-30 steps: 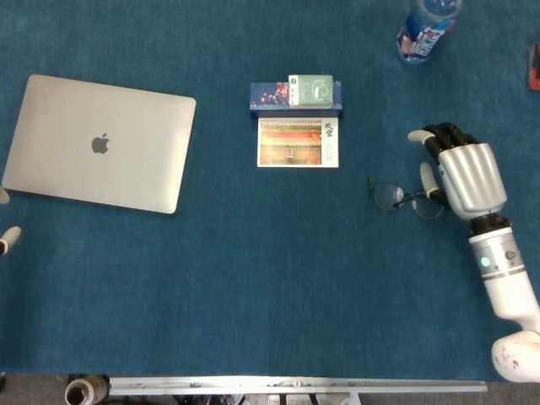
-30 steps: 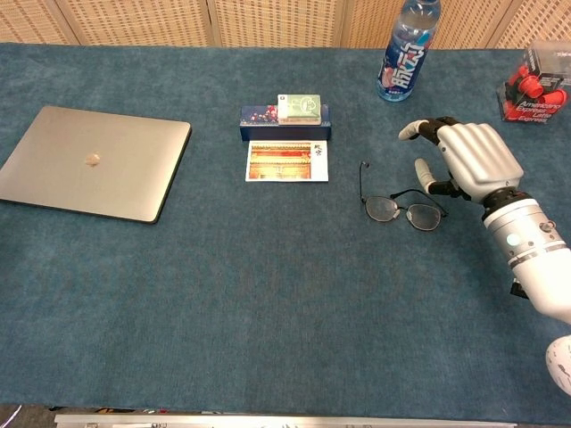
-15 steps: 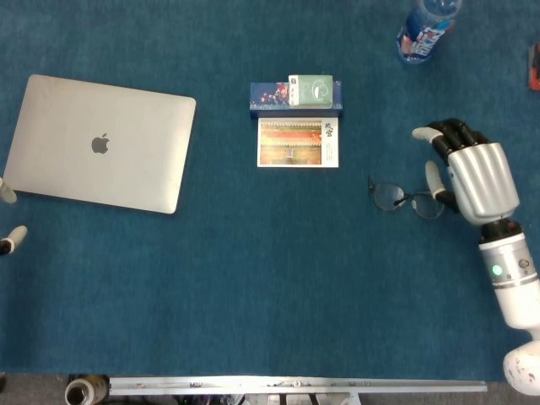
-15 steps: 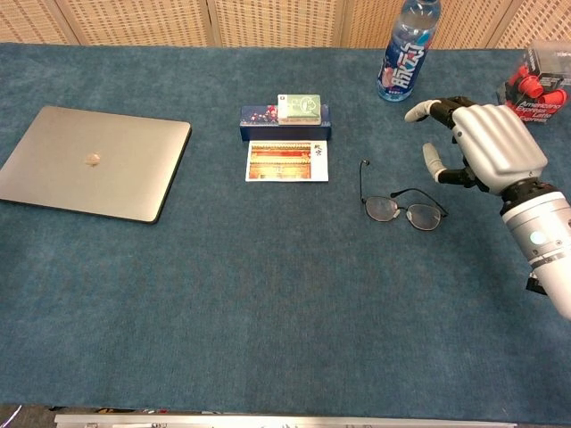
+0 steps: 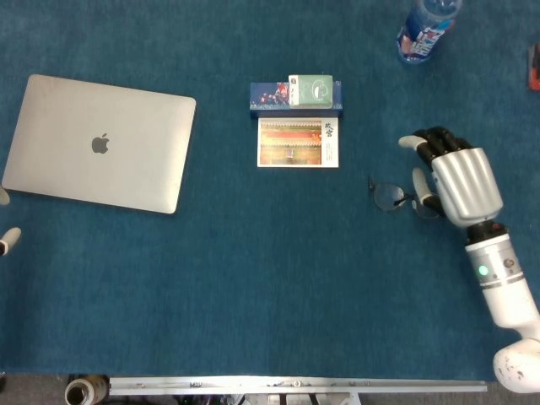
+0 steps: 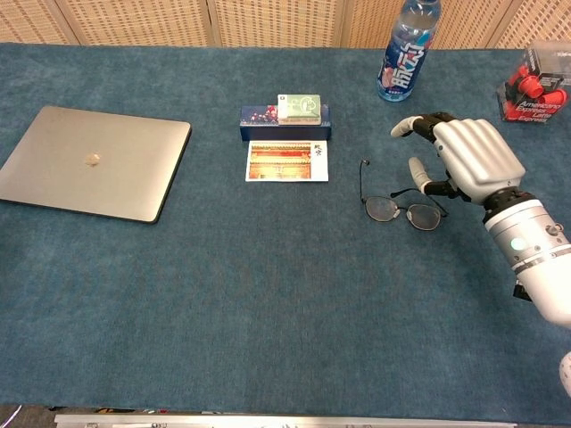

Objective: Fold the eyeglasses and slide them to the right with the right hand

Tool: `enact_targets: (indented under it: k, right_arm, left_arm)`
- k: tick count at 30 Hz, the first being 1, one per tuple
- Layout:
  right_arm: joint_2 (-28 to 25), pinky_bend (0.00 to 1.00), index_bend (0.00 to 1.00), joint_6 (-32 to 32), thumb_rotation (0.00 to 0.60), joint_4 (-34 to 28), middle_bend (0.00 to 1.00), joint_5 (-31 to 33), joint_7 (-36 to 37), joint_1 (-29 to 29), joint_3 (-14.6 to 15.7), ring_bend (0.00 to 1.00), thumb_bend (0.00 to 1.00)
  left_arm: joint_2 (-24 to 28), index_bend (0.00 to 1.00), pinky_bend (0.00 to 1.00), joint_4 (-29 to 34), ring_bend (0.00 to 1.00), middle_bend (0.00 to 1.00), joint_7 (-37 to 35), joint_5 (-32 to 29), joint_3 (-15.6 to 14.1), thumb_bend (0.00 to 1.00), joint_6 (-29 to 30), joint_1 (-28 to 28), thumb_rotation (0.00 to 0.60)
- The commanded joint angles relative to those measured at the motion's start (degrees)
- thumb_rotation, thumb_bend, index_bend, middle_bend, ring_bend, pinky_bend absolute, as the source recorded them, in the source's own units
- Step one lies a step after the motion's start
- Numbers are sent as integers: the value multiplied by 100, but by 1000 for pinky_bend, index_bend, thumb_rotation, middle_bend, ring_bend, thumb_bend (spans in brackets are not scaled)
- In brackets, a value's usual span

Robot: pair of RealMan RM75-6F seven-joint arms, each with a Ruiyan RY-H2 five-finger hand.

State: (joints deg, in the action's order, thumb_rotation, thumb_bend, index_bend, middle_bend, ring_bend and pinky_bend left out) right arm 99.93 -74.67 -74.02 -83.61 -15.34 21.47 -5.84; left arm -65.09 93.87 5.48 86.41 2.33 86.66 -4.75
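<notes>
Your right hand (image 6: 468,160) — fingers spread, holding nothing — just over the glasses' (image 6: 399,207) right end, left temple unfolded, left hand (image 5: 7,240) barely visible, state unclear

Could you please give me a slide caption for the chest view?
Right hand hovers beside the unfolded glasses on a blue table.

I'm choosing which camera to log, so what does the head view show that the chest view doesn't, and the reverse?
Only the head view shows the left hand's fingertips at the left edge, the Apple logo on the laptop, and a metal rail along the bottom edge. Only the chest view shows the woven screen panels behind the table, the red-and-black package, and the eyeglasses' far temple arm sticking out unfolded. Both show the right hand beside the eyeglasses, the water bottle, the postcard and the small boxes.
</notes>
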Motion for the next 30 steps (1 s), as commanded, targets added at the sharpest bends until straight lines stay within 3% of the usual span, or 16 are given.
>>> enact_targets:
  k: [1, 30]
  right_arm:
    - [77, 450, 311, 47, 600, 96, 322, 23, 22, 24, 2, 238, 506]
    - [403, 450, 311, 321, 600, 834, 322, 201, 89, 40, 63, 238, 506]
  left_arm:
    - [14, 505, 538, -12, 353, 477, -21, -6, -2, 0, 12, 13, 600]
    - [23, 505, 538, -68, 353, 477, -116, -16, -4, 0, 53, 68, 600]
